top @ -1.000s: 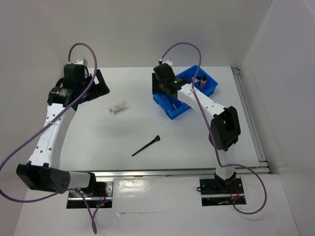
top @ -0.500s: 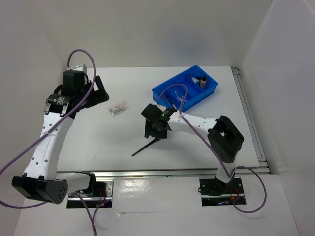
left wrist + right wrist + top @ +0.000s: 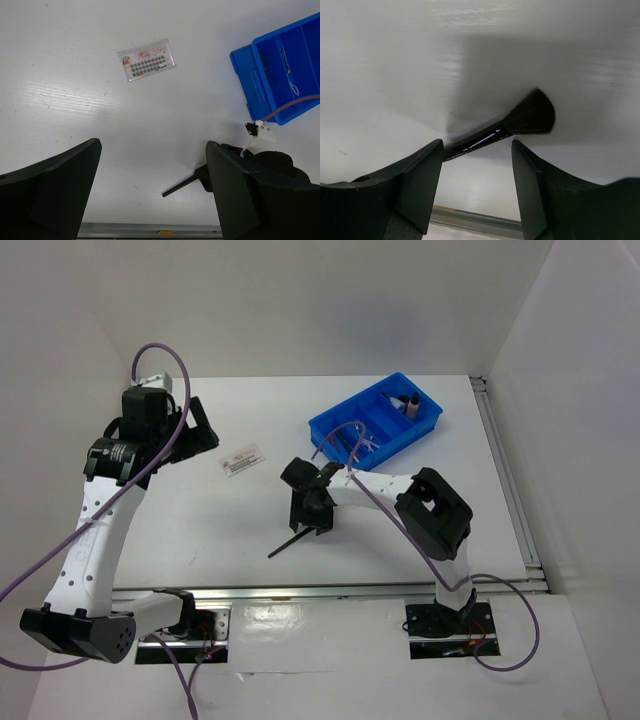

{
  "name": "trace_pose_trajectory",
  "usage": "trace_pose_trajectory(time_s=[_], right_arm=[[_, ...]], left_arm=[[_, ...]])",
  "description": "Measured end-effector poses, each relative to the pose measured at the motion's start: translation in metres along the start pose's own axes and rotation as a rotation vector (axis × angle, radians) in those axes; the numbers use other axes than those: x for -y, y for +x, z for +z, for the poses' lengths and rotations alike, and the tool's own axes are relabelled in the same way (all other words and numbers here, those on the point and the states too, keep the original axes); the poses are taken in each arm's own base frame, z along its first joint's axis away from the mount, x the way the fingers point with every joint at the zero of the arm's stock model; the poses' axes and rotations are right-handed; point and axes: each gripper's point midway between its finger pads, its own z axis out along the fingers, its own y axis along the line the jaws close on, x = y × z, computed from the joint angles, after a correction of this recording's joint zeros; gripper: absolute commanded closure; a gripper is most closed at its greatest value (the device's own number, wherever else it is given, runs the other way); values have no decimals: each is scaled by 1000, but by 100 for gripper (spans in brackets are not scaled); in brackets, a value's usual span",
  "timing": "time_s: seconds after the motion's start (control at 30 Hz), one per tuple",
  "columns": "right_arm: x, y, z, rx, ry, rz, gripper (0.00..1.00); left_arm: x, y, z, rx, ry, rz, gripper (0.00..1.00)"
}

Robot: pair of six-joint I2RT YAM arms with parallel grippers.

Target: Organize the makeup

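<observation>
1. While the black brush (image 3: pixel 530 117) is lying on the counter (image 3: pixel 395 60), the right claw (image 3: pixel 477 150) is hovering over it released, jaws straddling its handle.
2. Left claw (image 3: pixel 152 145) is hanging released near the white card (image 3: pixel 147 60).

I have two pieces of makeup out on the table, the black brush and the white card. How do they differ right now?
The black brush is long, thin and dark with a fanned tip. The white card is a flat rectangle with red print.
The brush lies between the open fingers of the right gripper. The card lies alone, apart from both grippers.
Shared: both lie flat on the table, outside the blue tray.
</observation>
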Motion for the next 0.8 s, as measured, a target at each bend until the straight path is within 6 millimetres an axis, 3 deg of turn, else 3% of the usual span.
trace_pose_trajectory(time_s=[0.17,0.3,0.5,0.67,0.8], right_arm=[[-15,-5,5,7,2,-17,48],[-25,-8,11,44,30,-56,65],[-26,-17,14,89,83,-85,85],[-25,-29,13,131,117,-124,89],[-29,-54,3,213,111,-258,89]], left_arm=[[0,0,0,-1,-2,0,0],[-1,0,1,2,-7,1,0],[-5,1,2,1,-23,2,0],[-6,0,2,6,-33,3,0],[-7,0,2,9,-39,4,0]])
